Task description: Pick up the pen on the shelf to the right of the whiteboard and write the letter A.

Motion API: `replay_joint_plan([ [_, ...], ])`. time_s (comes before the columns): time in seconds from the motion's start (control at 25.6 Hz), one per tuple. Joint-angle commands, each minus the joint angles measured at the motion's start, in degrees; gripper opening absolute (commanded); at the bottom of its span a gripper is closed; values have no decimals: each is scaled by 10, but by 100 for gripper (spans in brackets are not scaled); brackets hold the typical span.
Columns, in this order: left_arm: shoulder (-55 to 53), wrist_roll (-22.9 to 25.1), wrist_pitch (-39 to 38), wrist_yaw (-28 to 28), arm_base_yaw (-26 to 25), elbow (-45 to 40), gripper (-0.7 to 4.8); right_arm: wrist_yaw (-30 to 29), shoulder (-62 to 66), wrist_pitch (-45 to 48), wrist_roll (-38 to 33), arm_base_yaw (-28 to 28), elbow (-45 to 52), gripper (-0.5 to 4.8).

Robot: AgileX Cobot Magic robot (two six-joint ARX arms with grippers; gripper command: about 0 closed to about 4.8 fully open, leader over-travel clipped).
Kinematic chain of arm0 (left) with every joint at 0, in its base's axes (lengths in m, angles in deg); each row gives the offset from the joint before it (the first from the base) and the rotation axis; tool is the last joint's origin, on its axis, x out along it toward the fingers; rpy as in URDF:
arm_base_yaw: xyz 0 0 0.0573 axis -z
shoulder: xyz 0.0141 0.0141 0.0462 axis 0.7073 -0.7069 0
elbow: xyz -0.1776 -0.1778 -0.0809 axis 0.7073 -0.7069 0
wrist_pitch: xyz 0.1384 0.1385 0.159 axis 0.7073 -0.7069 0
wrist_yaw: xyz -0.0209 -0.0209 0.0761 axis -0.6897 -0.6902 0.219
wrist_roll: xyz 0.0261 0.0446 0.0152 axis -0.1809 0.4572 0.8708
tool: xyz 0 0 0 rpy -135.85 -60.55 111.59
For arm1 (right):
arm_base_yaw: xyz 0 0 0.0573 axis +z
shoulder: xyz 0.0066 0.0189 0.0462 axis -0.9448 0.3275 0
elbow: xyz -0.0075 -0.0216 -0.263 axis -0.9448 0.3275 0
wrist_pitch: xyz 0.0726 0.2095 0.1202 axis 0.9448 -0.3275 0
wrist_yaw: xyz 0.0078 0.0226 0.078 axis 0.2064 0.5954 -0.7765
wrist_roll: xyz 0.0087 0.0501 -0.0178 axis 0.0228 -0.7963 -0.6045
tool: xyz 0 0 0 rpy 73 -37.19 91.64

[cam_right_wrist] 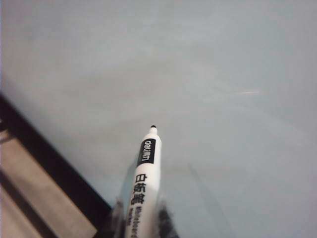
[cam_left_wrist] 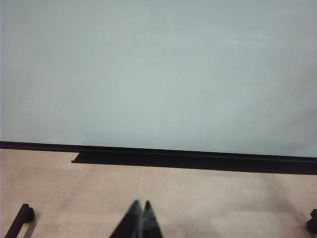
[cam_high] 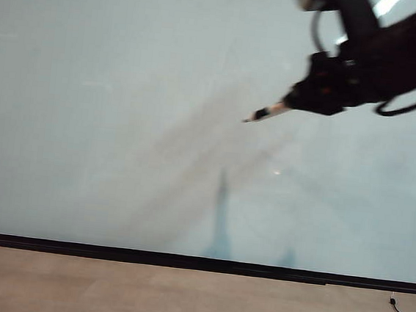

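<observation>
Two end effectors: right [cam_right_wrist: 141, 218] clamps slim pen [cam_right_wrist: 143, 173]; left [cam_left_wrist: 140, 206] closed.

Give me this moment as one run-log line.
right gripper: shut on pen, tip toward whiteboard | left gripper: shut, low over floor | letter A: none visible

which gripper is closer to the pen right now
The right gripper: it is shut on the pen, holding it up in front of the whiteboard. The left gripper is shut and low over the floor, short of the board, holding nothing.
</observation>
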Motion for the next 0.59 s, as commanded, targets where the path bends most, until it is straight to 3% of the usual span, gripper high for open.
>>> replay_joint_plan([
  [0.04,0,3,3,-2,0,2,-5,-5,28,-30,29,16,-40,-4],
  [0.59,0,3,3,-2,0,2,-4,-26,100,-90,76,23,-155,-4],
])
